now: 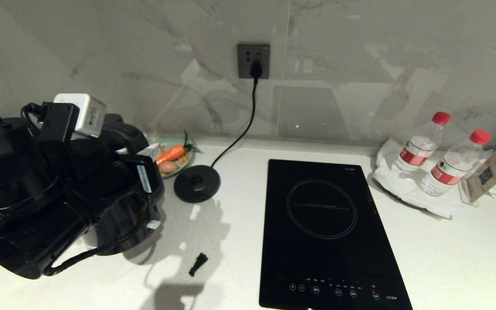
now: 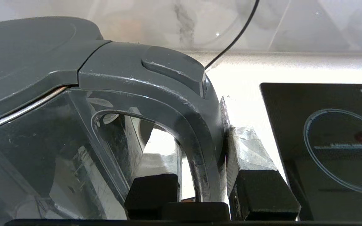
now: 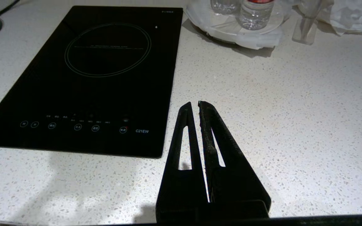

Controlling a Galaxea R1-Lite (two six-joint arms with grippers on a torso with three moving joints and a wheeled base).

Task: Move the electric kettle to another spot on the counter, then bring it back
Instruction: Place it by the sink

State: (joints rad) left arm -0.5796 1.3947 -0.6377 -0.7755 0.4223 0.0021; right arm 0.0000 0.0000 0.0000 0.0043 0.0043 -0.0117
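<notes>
The black electric kettle (image 1: 121, 224) is off its base, at the left of the white counter (image 1: 446, 258); whether it touches the counter is hidden. My left arm (image 1: 15, 185) covers most of it. In the left wrist view my left gripper (image 2: 204, 163) is shut on the loop handle (image 2: 200, 125), one finger (image 2: 253, 153) outside the loop and the other inside. The dark lid (image 2: 27, 53) is beside the handle. My right gripper (image 3: 194, 103) hangs shut and empty over the counter (image 3: 278, 110), by the hob's front corner.
The empty round base disc (image 1: 197, 183) sits right of the kettle, its cord (image 1: 248, 125) running to the wall socket (image 1: 253, 60). Behind lies a plate with a carrot (image 1: 175, 156). The black hob (image 1: 325, 232), a small black piece (image 1: 198, 264) and two bottles (image 1: 420, 148) are also here.
</notes>
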